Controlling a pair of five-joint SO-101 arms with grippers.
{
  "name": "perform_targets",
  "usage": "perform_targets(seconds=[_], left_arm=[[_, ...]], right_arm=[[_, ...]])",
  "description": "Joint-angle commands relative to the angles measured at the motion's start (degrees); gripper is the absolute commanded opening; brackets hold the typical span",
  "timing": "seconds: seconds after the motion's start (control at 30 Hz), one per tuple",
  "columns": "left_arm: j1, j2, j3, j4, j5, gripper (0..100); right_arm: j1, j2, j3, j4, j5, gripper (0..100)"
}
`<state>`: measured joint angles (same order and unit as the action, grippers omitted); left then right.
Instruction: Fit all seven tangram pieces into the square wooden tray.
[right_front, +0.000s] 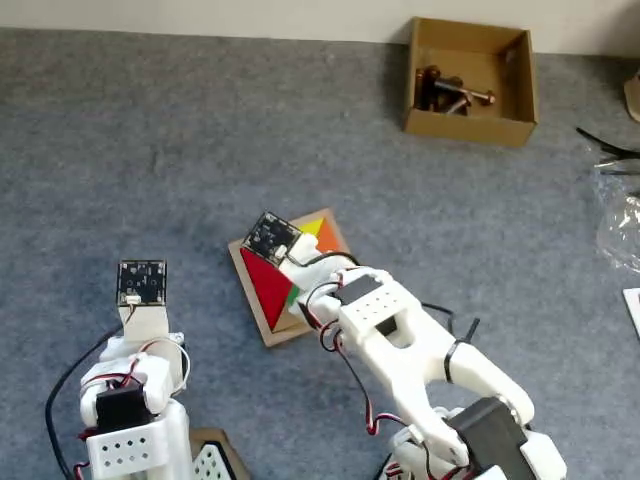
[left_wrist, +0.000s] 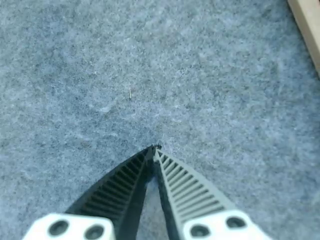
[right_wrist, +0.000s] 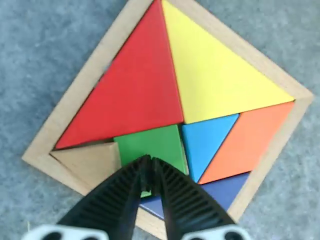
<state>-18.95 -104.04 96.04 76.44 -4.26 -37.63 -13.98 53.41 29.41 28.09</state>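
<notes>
The square wooden tray (right_wrist: 75, 95) lies on the grey carpet and holds a red triangle (right_wrist: 135, 95), a yellow triangle (right_wrist: 215, 75), a light blue triangle (right_wrist: 207, 142), an orange piece (right_wrist: 250, 135), a green square (right_wrist: 150, 142), a dark blue triangle (right_wrist: 225, 192) and a plain wood triangle (right_wrist: 90, 160). My right gripper (right_wrist: 148, 160) hangs shut just over the green square, nothing between its fingers. In the high view the right arm (right_front: 375, 310) covers part of the tray (right_front: 262, 318). My left gripper (left_wrist: 154, 148) is shut over bare carpet, left of the tray.
A cardboard box (right_front: 470, 122) with small metal parts sits at the back right. Cables and a clear plastic bag (right_front: 620, 230) lie at the right edge. One edge of the tray (left_wrist: 305, 25) shows in the left wrist view.
</notes>
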Motion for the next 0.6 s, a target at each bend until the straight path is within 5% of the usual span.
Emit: perform_targets(seconds=[0.0,0.57], left_arm=[[-0.7,-0.3,1.1,0.3,0.5,1],[-0.7,-0.3,1.1,0.3,0.5,1]], right_arm=[[0.9,-0.2,-0.9,0.5,-0.6,0.4],[6.3,0.7,-0.9,-1.3,-0.6,0.4]])
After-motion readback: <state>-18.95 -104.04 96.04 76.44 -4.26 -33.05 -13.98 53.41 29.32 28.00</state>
